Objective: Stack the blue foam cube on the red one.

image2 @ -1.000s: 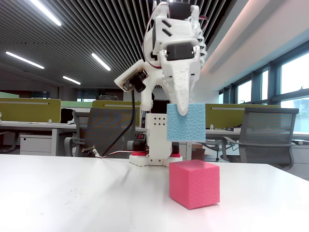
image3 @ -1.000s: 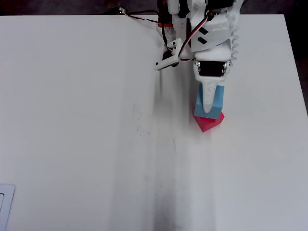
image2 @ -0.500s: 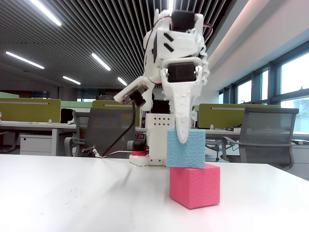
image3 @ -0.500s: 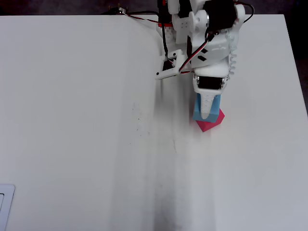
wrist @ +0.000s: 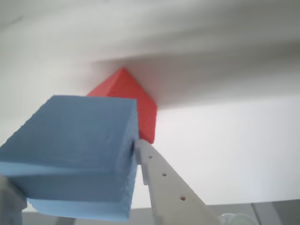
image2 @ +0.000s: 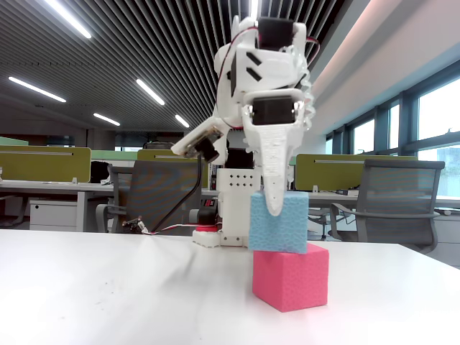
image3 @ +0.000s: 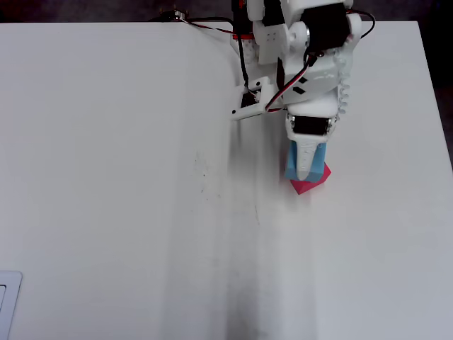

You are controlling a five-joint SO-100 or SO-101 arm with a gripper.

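My gripper is shut on the blue foam cube and holds it from above. The cube's underside sits at the top of the pinkish-red cube, shifted a little left of it in the fixed view; I cannot tell if they touch. In the wrist view the blue cube fills the lower left between my fingers, and the red cube shows behind it as a corner. In the overhead view the gripper covers most of the blue cube, and the red cube peeks out below.
The cubes stand on a white table, near the arm's base and its cables. The table's right edge lies close by. A white object sits at the lower left corner of the overhead view.
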